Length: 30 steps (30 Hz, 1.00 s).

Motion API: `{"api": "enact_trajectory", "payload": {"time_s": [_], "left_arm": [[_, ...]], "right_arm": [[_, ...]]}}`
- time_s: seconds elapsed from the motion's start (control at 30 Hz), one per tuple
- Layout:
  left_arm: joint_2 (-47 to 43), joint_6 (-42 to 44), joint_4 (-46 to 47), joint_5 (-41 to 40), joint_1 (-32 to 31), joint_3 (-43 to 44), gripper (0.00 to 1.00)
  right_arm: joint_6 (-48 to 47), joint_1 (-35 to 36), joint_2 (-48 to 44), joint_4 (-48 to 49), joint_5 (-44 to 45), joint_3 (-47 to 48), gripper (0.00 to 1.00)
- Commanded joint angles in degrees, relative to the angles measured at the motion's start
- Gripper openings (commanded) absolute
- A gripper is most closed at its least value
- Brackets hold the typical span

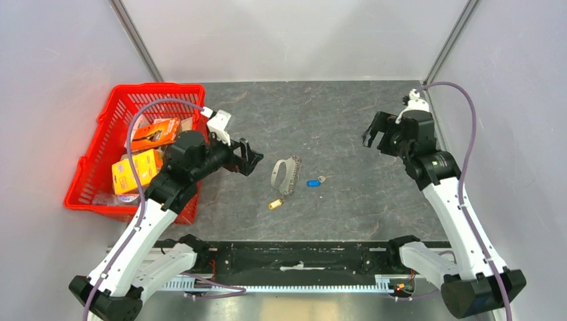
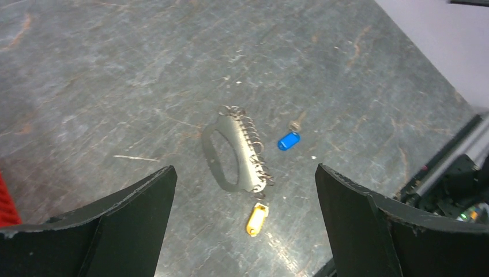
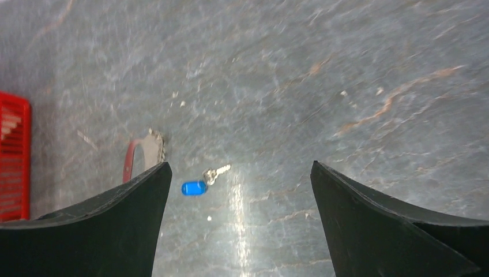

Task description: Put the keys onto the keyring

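The grey keyring [image 1: 283, 173] [image 2: 230, 153] lies flat mid-table, a row of small chain links along its right edge; only its top [image 3: 151, 151] shows past a finger in the right wrist view. The blue-headed key [image 1: 313, 182] [image 2: 289, 140] [image 3: 194, 188] lies just right of it with its small silver key beside it. The yellow key [image 1: 275, 203] [image 2: 257, 219] lies below the keyring's lower end. My left gripper [image 1: 249, 158] [image 2: 245, 222] hovers open left of the keyring, nothing between its fingers. My right gripper [image 1: 375, 136] [image 3: 239, 222] hangs open far to the right, empty.
A red basket [image 1: 107, 130] holding orange and yellow boxes stands at the left, close behind the left arm; its edge [image 3: 12, 156] shows in the right wrist view. White walls enclose the grey tabletop. A black rail [image 1: 301, 257] runs along the near edge.
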Motion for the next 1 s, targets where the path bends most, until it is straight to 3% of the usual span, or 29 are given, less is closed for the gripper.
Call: {"api": "enact_trajectory", "payload": {"time_s": [0.0, 0.17, 0.3, 0.6, 0.83, 0.97], "left_arm": [[-0.3, -2.6, -0.2, 6.8, -2.3, 2.5, 0.98], [4.8, -1.5, -4.7, 6.3, -5.6, 5.2, 0.98], [6.2, -3.0, -3.4, 3.2, -9.8, 5.3, 0.98], [15.6, -3.2, -4.7, -9.2, -20.4, 9.8, 0.98], [24.6, -8.0, -5.7, -20.4, -23.2, 15.3, 0.93], [28.3, -9.8, -6.1, -20.2, -23.2, 17.2, 0.92]], "right_arm": [[-2.3, 2.8, 1.7, -2.2, -5.5, 1.0, 0.99], [-4.1, 5.1, -2.7, -4.9, 1.2, -1.0, 0.99], [-3.1, 6.3, -2.3, -6.0, -3.8, -0.8, 0.99], [-2.6, 8.1, -1.2, -7.3, -5.9, -3.2, 0.99], [-2.6, 8.3, -1.9, -8.2, -4.8, -4.5, 0.99], [-2.2, 8.3, -2.6, -8.4, -5.7, -4.9, 0.99]]}}
